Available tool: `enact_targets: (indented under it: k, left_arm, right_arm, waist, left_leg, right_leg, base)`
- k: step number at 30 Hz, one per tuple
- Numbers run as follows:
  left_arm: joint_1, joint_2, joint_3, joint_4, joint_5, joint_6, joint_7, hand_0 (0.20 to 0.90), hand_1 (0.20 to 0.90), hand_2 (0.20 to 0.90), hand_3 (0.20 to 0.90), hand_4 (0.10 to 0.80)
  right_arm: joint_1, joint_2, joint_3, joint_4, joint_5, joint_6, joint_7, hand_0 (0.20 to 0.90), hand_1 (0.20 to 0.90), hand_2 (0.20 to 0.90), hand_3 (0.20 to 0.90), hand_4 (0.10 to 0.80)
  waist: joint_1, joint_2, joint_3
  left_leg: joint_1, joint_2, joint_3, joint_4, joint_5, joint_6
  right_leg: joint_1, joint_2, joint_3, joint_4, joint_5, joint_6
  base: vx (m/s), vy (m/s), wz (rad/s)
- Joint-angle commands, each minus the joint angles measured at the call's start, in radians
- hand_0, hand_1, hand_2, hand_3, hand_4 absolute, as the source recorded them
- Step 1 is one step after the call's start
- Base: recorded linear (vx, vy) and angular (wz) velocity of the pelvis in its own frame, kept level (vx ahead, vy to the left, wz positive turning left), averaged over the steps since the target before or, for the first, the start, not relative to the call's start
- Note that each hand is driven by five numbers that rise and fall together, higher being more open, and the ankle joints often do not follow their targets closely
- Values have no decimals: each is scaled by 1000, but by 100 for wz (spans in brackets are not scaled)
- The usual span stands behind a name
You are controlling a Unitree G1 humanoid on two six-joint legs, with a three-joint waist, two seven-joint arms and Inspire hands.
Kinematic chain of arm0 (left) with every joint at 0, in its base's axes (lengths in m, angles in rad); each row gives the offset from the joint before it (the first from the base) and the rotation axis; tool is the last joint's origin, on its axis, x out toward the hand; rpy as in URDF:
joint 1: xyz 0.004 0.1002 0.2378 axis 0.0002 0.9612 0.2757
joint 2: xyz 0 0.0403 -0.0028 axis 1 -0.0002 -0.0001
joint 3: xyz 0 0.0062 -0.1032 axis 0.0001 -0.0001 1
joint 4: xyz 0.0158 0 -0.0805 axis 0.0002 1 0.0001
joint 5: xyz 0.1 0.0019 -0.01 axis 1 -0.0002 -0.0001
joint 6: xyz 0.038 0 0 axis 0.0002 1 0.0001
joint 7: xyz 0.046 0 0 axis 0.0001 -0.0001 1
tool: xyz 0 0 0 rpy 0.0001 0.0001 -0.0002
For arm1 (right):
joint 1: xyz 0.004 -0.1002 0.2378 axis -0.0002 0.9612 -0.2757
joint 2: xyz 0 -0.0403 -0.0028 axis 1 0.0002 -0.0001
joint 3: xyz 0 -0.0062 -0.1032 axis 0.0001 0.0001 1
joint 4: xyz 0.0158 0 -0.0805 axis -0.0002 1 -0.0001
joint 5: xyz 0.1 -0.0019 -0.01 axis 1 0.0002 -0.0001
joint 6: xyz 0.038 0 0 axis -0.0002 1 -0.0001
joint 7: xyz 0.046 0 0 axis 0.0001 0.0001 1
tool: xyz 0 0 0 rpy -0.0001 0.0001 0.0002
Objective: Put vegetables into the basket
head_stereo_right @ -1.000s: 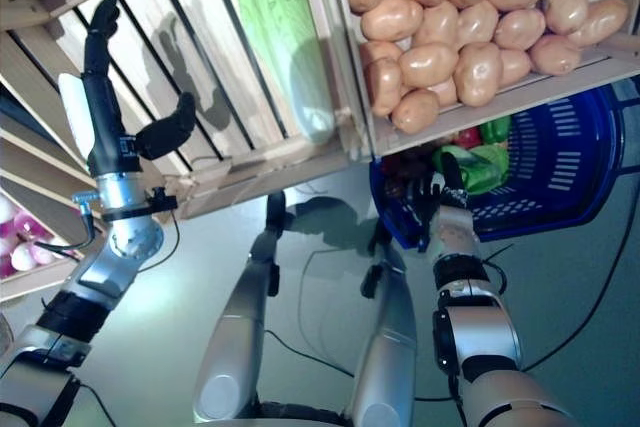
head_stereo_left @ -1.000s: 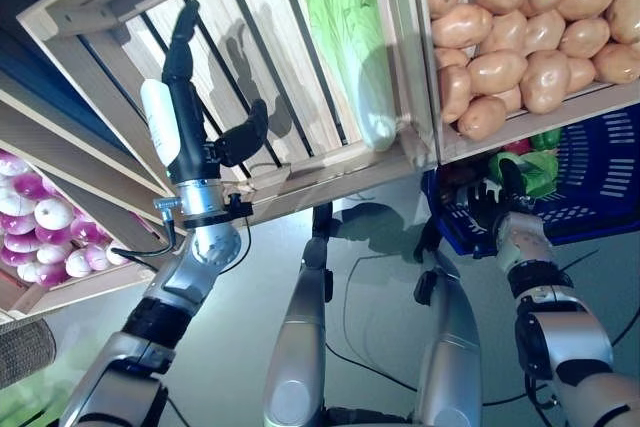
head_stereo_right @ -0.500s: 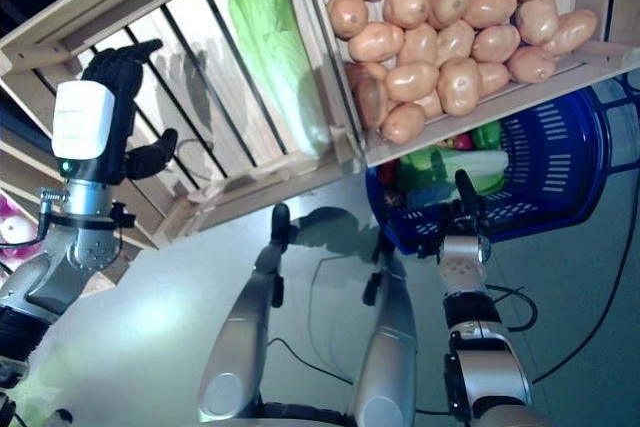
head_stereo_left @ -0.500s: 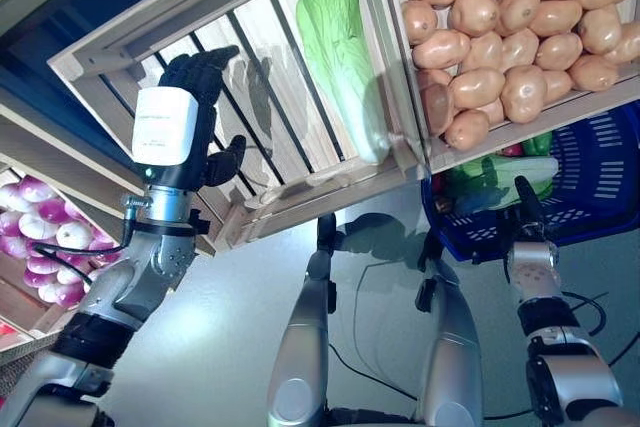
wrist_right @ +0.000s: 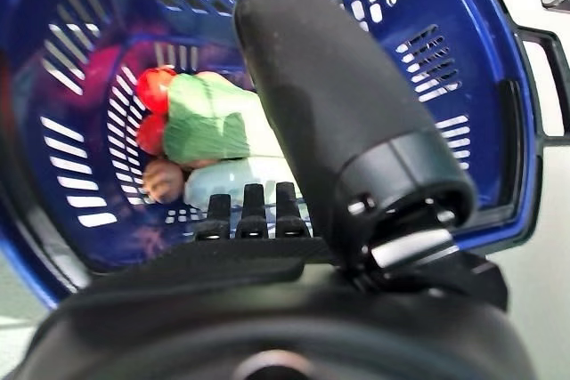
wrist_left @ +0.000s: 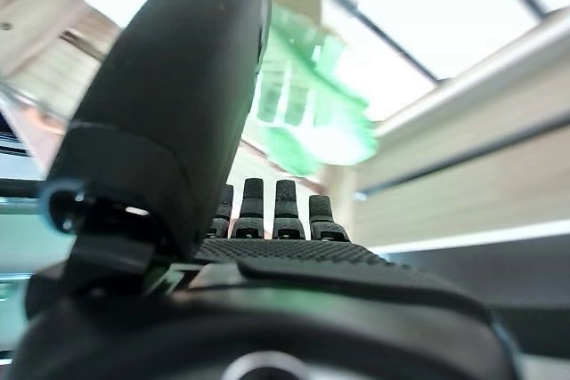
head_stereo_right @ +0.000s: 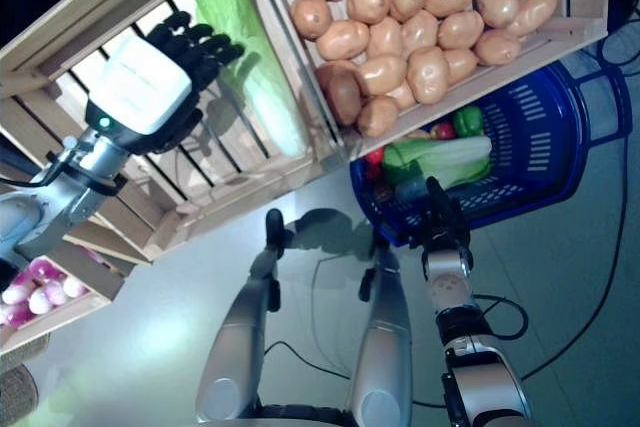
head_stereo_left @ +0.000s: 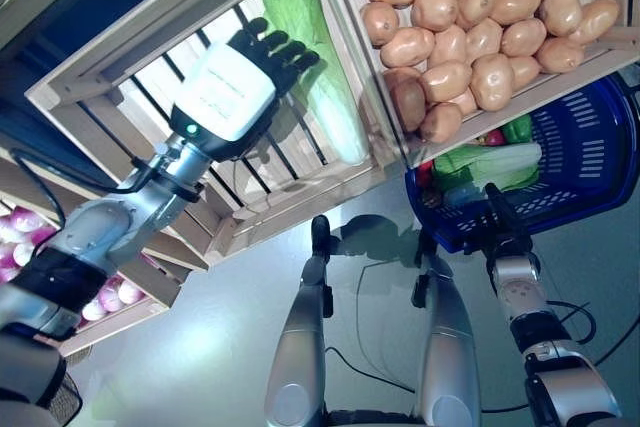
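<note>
Cabbage (head_stereo_left: 322, 72) in crate (head_stereo_left: 110, 67): light, leafy, easily bruised; grasp mid-stalk. Left hand (head_stereo_left: 235, 87) open, reaching. Right hand (wrist_right: 267, 211) open at basket (wrist_right: 499, 131).

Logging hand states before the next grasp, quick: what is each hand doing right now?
Left hand: open, empty, reaching toward the cabbage in the crate.
Right hand: open, empty, at the blue basket.
</note>
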Motion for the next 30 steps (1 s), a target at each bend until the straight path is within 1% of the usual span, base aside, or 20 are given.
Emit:
enact_targets:
  k: [1,4,5,6,7,10,16,20,24,28,30]
  left_arm:
    - [-75,36,55,-31,-20,-26,33,900,900,900,900,800]
    - [-121,30,-10,9,-18,-55,0,900,900,900,900,800]
    - [-156,30,-52,35,-31,-63,-10,900,900,900,900,800]
    - [-164,30,-57,38,-31,-64,-11,900,900,900,900,800]
    - [-190,28,-93,48,-34,-68,-31,900,900,900,900,800]
    - [-225,28,-137,65,-51,-73,-55,900,900,900,900,800]
    - [-251,18,-178,98,-21,-100,-83,900,900,900,900,800]
    - [-267,1,-203,121,3,-95,-84,900,900,900,900,800]
    - [-295,-26,-237,161,49,-82,-20,900,900,900,900,800]
    - [-313,-57,-256,207,74,-65,44,900,900,900,900,800]
    - [-322,-68,-263,226,86,-71,51,900,900,900,900,800]
  right_arm:
    - [8,-89,1,-52,9,-10,74,900,900,900,900,800]
    - [-3,-105,16,-63,18,-4,78,900,900,900,900,800]
    - [-5,-115,25,-60,34,-4,82,900,900,900,900,800]
    - [-7,-116,23,-59,36,-3,83,900,900,900,900,800]
    - [-6,-121,23,-54,40,1,87,900,900,900,900,800]
    - [-11,-129,31,-54,44,3,78,900,900,900,900,800]
    - [-30,-141,36,-48,53,8,84,900,900,900,900,800]
    - [-48,-144,39,-42,56,13,84,900,900,900,900,800]
    - [-71,-142,49,-32,60,17,77,900,900,900,900,800]
    - [-90,-138,57,-24,61,21,74,900,900,900,900,800]
    - [-100,-142,58,-22,64,27,72,900,900,900,900,800]
  waist:
    - [-16,22,-4]
    - [-23,17,-4]
    - [-28,15,-4]
    - [-27,15,-4]
    - [-32,14,-4]
    - [-37,12,-4]
    - [-42,11,-4]
    - [-45,6,-4]
    - [-50,-2,-4]
    - [-54,-11,-4]
    - [-55,-15,-4]
  left_leg:
    - [-79,-65,53,58,13,31]
    - [-81,-60,58,59,9,30]
    - [-88,-57,58,63,10,29]
    - [-93,-57,58,62,16,29]
    - [-91,-55,58,68,8,28]
    - [-94,-52,61,70,6,28]
    - [-105,-48,64,73,11,26]
    - [-111,-44,67,74,10,25]
    - [-113,-40,67,74,10,24]
    - [-111,-36,68,73,10,23]
    - [-112,-35,69,73,10,21]
  right_leg:
    - [62,81,-14,-106,85,-64]
    - [57,82,-10,-102,78,-63]
    - [49,83,-7,-98,78,-62]
    - [44,83,-8,-99,84,-63]
    - [44,83,-5,-92,76,-61]
    - [38,84,-2,-90,75,-61]
    - [28,83,-1,-91,81,-61]
    - [22,86,0,-91,81,-61]
    - [23,88,1,-95,81,-61]
    - [28,93,3,-99,82,-62]
    - [28,93,3,-101,83,-62]
  base:
    - [0,0,0]
    - [0,0,0]
    - [0,0,0]
    - [-8,3,-3]
    - [1,7,-4]
    - [5,3,-1]
    - [0,0,0]
    - [0,0,0]
    - [0,0,0]
    - [0,0,0]
    - [0,0,0]
